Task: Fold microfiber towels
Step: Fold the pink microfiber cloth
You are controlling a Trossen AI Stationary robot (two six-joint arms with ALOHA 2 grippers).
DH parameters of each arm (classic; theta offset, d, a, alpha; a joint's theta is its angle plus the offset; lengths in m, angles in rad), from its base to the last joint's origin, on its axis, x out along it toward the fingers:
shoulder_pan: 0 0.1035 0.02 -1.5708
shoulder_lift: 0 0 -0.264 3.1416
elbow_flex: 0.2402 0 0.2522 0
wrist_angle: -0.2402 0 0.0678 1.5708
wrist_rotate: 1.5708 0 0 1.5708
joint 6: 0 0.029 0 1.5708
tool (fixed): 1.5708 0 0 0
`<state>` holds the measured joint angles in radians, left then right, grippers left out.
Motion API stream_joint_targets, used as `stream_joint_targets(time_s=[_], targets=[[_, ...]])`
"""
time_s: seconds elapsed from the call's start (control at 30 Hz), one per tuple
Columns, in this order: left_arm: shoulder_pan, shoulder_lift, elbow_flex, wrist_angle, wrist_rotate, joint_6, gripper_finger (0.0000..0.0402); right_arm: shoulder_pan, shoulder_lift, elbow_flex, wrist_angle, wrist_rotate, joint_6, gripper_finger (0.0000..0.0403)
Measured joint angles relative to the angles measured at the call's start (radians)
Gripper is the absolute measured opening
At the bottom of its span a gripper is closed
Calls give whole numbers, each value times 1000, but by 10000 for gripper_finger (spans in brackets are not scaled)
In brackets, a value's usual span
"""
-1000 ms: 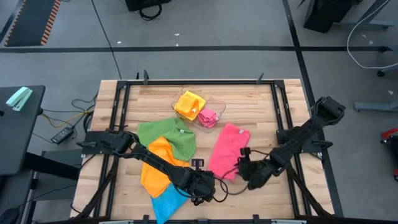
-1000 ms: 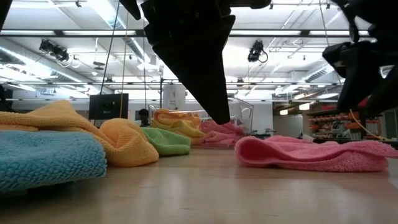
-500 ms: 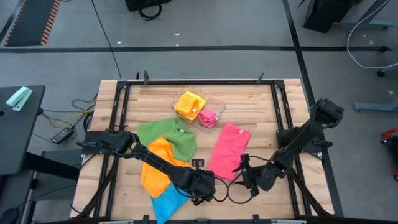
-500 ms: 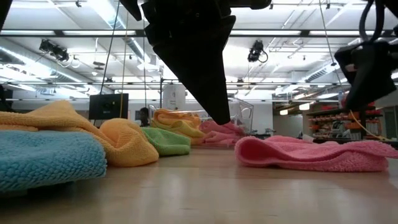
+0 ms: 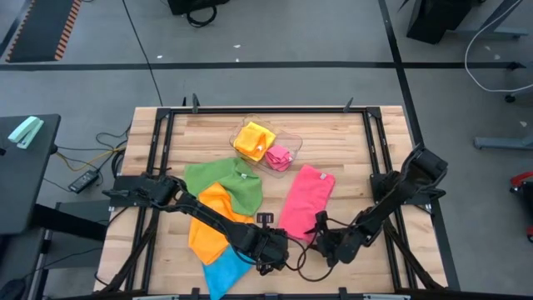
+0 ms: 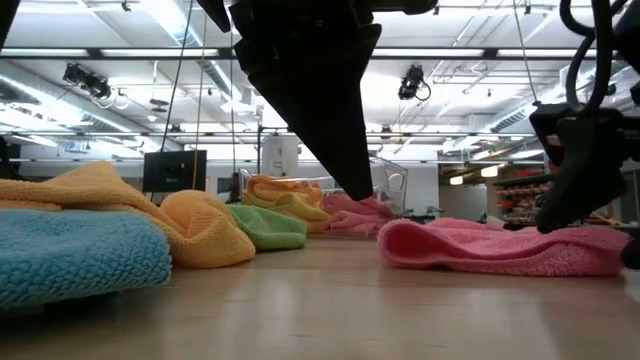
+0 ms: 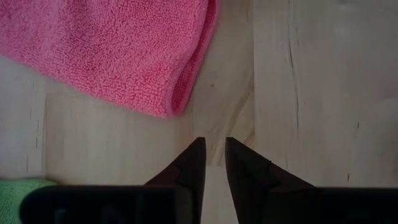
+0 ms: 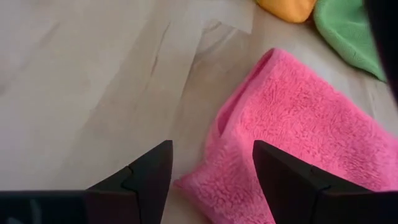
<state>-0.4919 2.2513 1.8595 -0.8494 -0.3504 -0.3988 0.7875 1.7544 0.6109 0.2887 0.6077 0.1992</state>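
tabletop [image 5: 350, 142]: right gripper [image 5: 321, 237] spread beside pink towel [image 5: 305, 202].

Pink towel [image 8: 292, 143] btwn spread fingers [image 8: 146, 177], wood table [image 8: 81, 93]

My two arms are dark, jointed links with thin black cables looping beside them. Each claw, left claw [image 7: 211, 163] and right claw [image 8: 211, 171], ends in two matte black, tapered, angular fingers.
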Motion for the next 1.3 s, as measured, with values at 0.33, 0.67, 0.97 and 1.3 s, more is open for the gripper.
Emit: stream_joint_targets(time_s=[0.33, 0.67, 0.97, 1.3], targets=[[2, 0, 0, 1, 0, 0, 68, 1, 38, 1, 20, 20, -10, 169], [2, 0, 0, 35, 0, -1, 75, 0, 38, 1, 3, -26, -3, 14], [1, 0, 0, 64, 0, 2, 64, 2, 13, 1, 47, -238, 15, 7], [2, 0, 0, 64, 0, 2, 73, 68, -85, 1, 85, -398, 7, 8]])
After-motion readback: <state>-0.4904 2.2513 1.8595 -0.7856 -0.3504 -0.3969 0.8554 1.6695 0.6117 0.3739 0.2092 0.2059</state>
